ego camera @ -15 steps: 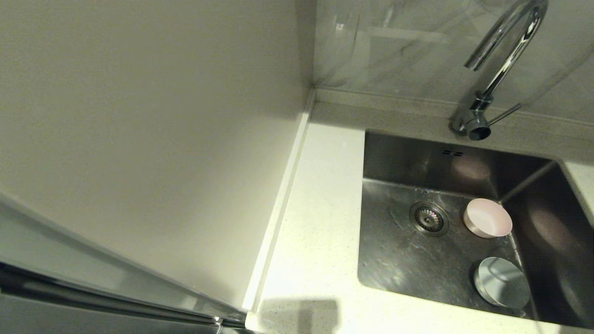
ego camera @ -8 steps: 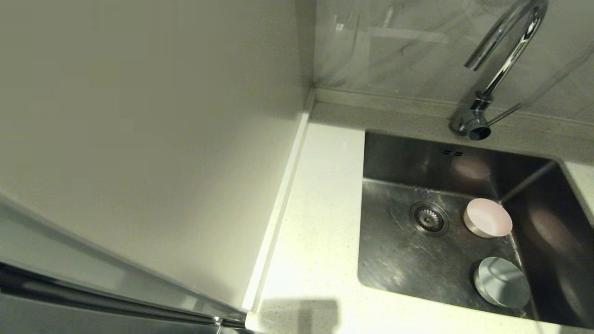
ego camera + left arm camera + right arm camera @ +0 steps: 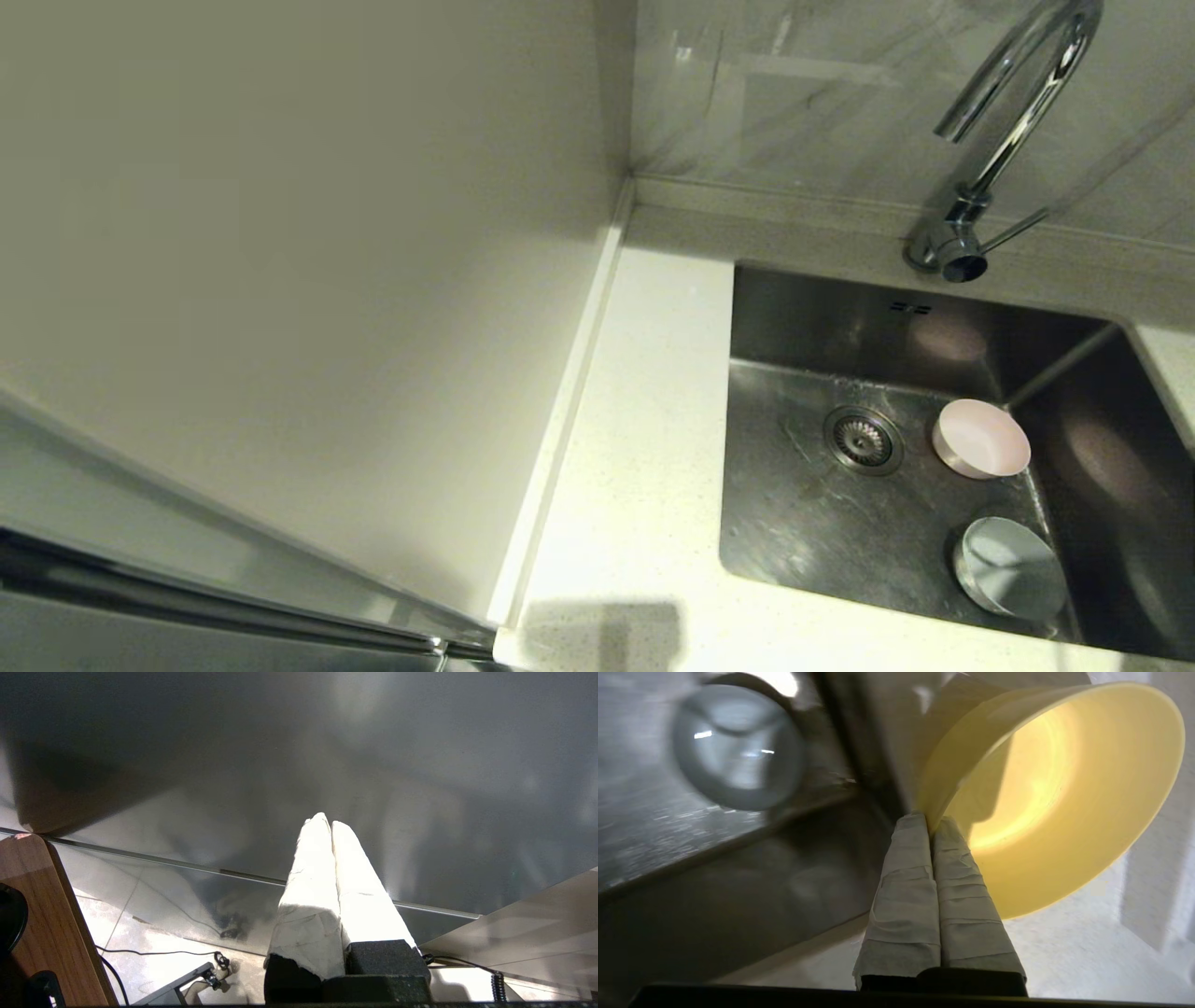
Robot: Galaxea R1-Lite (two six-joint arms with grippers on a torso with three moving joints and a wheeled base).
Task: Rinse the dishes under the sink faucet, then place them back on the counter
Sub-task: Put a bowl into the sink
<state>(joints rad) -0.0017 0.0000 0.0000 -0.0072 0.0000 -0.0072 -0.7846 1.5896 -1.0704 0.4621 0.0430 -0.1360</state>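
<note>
the right pincer (image 3: 930, 820) is clamped on the rim of the yellow bowl (image 3: 1059, 788), holding it tilted over the edge of the sink. in the basin, the pink bowl (image 3: 980, 439) sits just beside the drain (image 3: 863, 440), the grey bowl (image 3: 1010, 567) nearer the front. the faucet (image 3: 1004, 121) stands behind. the left pincer (image 3: 329, 823) is parked, fingers pressed together.
</note>
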